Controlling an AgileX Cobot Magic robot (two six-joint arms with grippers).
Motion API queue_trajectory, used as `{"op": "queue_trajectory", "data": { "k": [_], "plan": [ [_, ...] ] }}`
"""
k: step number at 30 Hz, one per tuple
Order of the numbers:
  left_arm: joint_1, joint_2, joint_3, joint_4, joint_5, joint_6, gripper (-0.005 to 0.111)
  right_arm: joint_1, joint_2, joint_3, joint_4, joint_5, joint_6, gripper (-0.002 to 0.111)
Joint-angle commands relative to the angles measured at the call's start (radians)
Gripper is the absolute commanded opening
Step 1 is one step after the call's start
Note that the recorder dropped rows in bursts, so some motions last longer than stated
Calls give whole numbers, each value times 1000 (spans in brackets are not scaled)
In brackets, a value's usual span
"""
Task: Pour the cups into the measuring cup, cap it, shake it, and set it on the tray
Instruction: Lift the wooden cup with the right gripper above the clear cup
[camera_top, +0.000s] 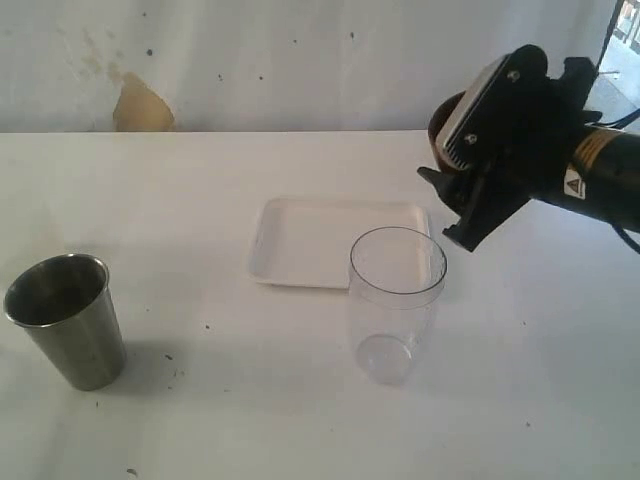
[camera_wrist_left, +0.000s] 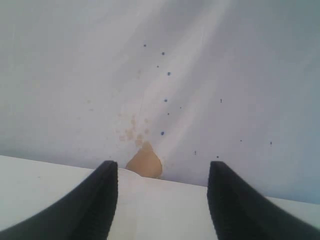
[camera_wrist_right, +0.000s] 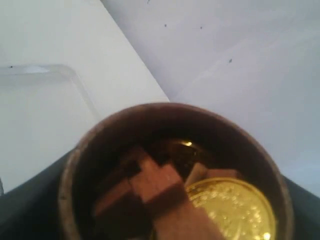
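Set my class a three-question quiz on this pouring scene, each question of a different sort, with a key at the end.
1. True or false: the steel tumbler stands upright on the table.
2. Pick one: what does the right gripper hold? A a spoon; B the wooden cup; C a lid.
3. Short answer: what shiny thing lies inside the wooden cup, beside the brown blocks?

Key: 1 true. 2 B. 3 a gold coin.
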Motion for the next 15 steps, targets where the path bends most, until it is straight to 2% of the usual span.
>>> {"op": "queue_trajectory", "data": {
  "k": [1,7,15],
  "plan": [
    [-3,-3,-2,3,-5,2,52,-3,13,2,-81,-35,-33,0],
    [-3,-3,-2,3,-5,2,52,-3,31,2,-87,-42,-35,0],
    [-3,-3,-2,3,-5,2,52,-3,56,2,-87,-82,-185,0]
  ]
}}
